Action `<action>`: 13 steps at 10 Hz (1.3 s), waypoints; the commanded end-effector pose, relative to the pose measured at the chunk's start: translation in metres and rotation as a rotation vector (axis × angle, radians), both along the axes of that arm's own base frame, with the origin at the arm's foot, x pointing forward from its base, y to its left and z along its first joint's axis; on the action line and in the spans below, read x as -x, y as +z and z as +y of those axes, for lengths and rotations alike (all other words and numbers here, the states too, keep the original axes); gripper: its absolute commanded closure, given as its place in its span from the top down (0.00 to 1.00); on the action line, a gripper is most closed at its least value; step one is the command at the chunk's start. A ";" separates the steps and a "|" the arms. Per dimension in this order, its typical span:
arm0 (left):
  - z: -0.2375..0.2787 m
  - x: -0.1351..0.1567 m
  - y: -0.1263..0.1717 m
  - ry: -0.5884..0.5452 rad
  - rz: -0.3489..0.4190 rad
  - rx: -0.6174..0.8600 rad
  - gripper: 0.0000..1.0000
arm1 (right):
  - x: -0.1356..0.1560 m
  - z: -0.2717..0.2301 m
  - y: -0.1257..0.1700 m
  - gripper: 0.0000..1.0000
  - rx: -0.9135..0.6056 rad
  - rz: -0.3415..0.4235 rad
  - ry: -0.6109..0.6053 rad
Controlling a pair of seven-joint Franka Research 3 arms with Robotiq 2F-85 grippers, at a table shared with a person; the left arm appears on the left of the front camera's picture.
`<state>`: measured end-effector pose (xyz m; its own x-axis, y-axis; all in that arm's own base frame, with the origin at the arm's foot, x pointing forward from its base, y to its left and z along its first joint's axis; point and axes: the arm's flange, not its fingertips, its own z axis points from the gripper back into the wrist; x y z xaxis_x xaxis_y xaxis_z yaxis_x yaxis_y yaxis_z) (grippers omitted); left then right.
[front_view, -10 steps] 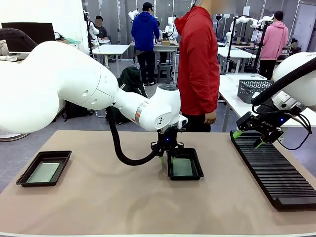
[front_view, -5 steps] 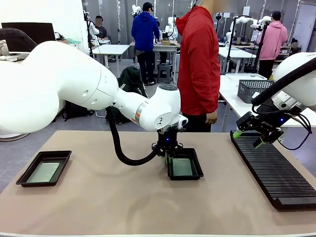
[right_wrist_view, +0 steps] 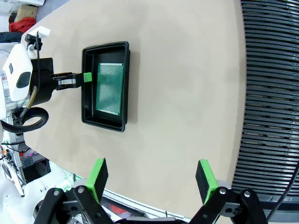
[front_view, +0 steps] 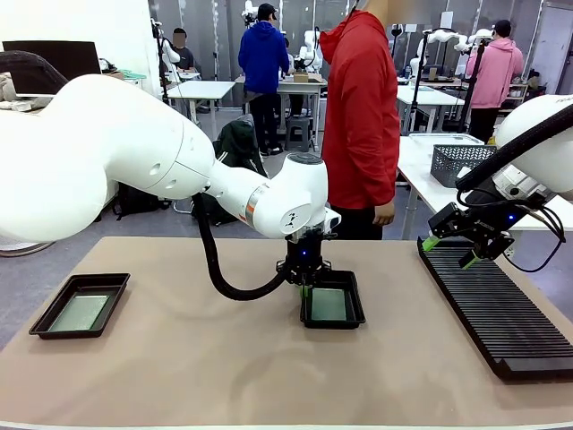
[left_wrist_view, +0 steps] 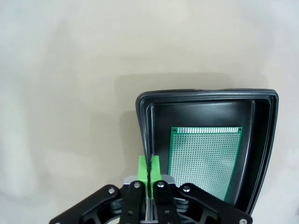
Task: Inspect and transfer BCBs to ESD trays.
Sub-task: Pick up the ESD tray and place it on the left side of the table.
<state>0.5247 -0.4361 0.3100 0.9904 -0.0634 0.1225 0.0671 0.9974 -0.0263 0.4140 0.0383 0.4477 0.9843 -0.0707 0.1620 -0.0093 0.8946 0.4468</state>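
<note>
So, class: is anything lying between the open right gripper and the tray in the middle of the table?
Nothing visible. Between the right gripper and the middle tray there is bare table. The left gripper is shut on that tray's far wall, on the side away from the right gripper.

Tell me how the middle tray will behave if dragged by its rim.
The tray, pinched at one wall by the left pincer, looks thin and light, so it probably slides easily. The loose board inside may shift. Its shallow plastic rim could flex.
</note>
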 end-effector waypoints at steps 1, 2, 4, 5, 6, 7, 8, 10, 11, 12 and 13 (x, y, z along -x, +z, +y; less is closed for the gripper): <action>-0.001 0.000 0.000 -0.003 0.003 -0.001 0.00 | 0.000 0.002 0.002 1.00 0.006 0.009 -0.019; -0.002 0.000 -0.001 -0.004 0.003 -0.001 0.00 | 0.000 0.002 0.002 1.00 0.006 0.009 -0.019; -0.002 0.000 -0.002 0.014 0.011 0.005 0.00 | 0.000 0.002 0.002 1.00 0.006 0.009 -0.019; 0.000 0.001 0.000 0.051 0.006 0.025 0.00 | 0.000 0.002 0.002 1.00 0.006 0.009 -0.019; 0.000 0.000 0.000 0.001 0.000 0.000 0.00 | 0.000 0.002 0.002 1.00 0.006 0.009 -0.019; 0.000 0.000 0.000 0.001 0.000 0.000 0.00 | 0.000 0.002 0.002 1.00 0.006 0.009 -0.019; 0.000 0.000 0.000 0.001 0.000 0.000 0.00 | 0.000 0.002 0.002 1.00 0.006 0.009 -0.019; 0.000 0.000 0.000 0.001 0.000 0.000 0.00 | 0.000 0.002 0.002 1.00 0.006 0.009 -0.019; 0.000 0.000 0.000 0.001 0.000 0.000 0.00 | 0.000 0.002 0.002 1.00 0.006 0.009 -0.019; 0.000 0.000 0.000 0.001 0.000 0.000 0.00 | 0.000 0.002 0.002 1.00 0.006 0.009 -0.019; 0.000 0.000 0.000 0.008 0.002 0.004 0.03 | 0.000 0.002 0.002 1.00 0.006 0.009 -0.019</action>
